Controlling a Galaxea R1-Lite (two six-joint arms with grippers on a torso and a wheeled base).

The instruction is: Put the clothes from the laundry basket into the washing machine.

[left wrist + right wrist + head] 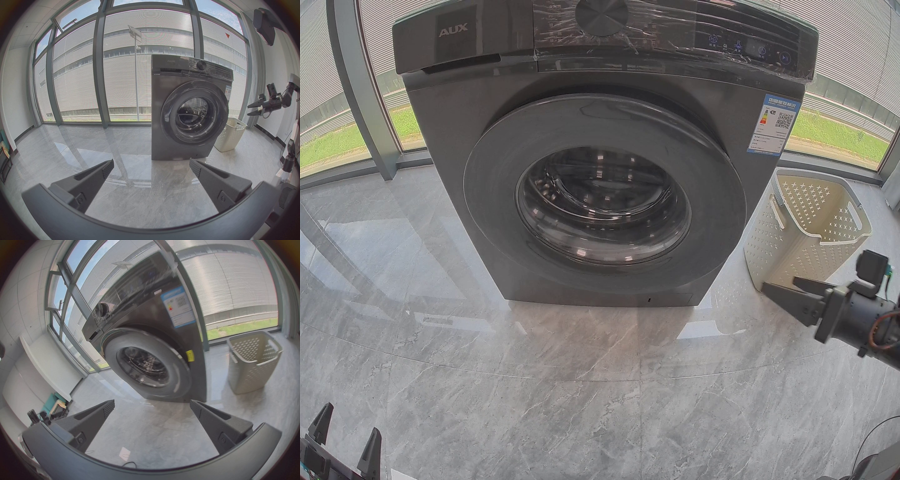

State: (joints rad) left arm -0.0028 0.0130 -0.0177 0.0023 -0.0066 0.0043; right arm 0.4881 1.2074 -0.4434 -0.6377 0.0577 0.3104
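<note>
- Left gripper (349, 420), seven o'clock: fingers spread, empty.
- Right gripper (782, 285), four o'clock: fingers apart, empty.
- Washing machine (600, 206), door closed; laundry basket (787, 250) at its three o'clock.

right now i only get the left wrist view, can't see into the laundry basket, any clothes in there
observer: head view looks down into the laundry basket: bare perforated walls, no clothes seen, though its floor is hidden.
operator: where's the right gripper from up there
observer: the right gripper is open, on the basket's near side, outside it.
operator: anything inside the drum
observer: the washing machine door is shut; through its glass the drum shows bare metal, no clothes seen.
</note>
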